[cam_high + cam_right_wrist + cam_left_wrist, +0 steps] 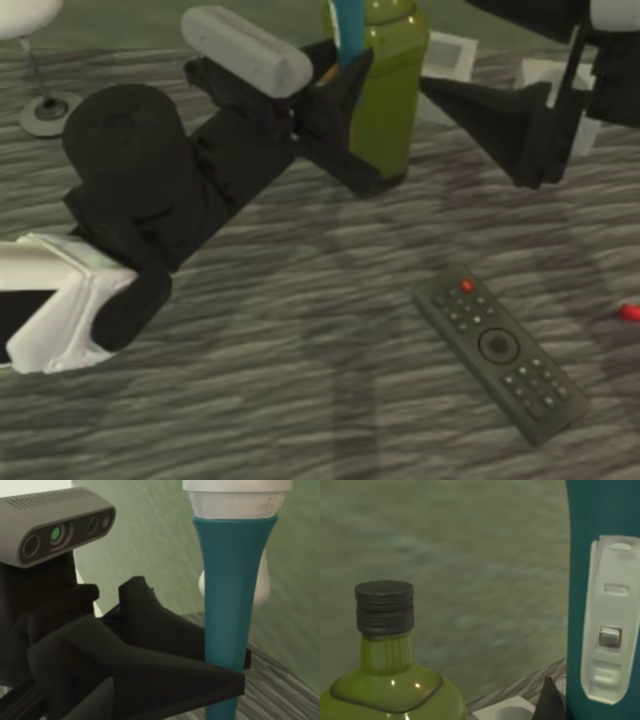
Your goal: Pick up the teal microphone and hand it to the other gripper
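Note:
The teal microphone stands upright in the air at the top middle of the top view, above the table. My left gripper is shut on the lower part of its handle. The left wrist view shows the teal handle with its white switch strip beside one dark fingertip. The right wrist view shows the microphone head up, pinched between the left gripper's two black fingers. My right gripper hovers to the microphone's right, pointing at it and apart from it.
A green bottle with a dark cap stands right behind the left gripper. A long black remote lies at the lower right. A small red thing is at the right edge. White blocks sit at the back, and a white lamp stand at the far left.

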Motion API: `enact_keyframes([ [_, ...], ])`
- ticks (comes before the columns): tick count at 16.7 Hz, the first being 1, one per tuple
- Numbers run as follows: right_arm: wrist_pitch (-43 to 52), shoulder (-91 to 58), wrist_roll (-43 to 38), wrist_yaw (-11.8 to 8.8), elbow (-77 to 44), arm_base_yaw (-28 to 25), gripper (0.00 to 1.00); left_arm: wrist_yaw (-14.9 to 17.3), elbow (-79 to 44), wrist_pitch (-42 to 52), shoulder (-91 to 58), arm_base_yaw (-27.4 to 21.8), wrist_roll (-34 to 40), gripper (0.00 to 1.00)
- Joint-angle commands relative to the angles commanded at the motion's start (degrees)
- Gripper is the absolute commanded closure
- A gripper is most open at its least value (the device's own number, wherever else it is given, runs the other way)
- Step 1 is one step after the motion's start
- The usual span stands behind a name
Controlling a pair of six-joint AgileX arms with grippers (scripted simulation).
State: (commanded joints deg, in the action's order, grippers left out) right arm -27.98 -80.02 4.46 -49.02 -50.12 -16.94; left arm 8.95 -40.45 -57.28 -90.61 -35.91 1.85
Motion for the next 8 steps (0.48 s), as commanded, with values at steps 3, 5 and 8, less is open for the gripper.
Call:
enact_keyframes([
  [3,-0.40,-3.54,-0.09,2.50,-3.32,-2.80,0.00,0.00,0.00,0.00,0.00,0.00,0.00,1.00],
  [5,-0.79,-7.42,-0.22,5.38,-6.87,-5.66,0.00,0.00,0.00,0.00,0.00,0.00,0.00,1.00],
  [8,-1.35,-13.21,-0.40,9.72,-12.15,-9.88,0.00,0.00,0.00,0.00,0.00,0.00,0.00,1.00],
])
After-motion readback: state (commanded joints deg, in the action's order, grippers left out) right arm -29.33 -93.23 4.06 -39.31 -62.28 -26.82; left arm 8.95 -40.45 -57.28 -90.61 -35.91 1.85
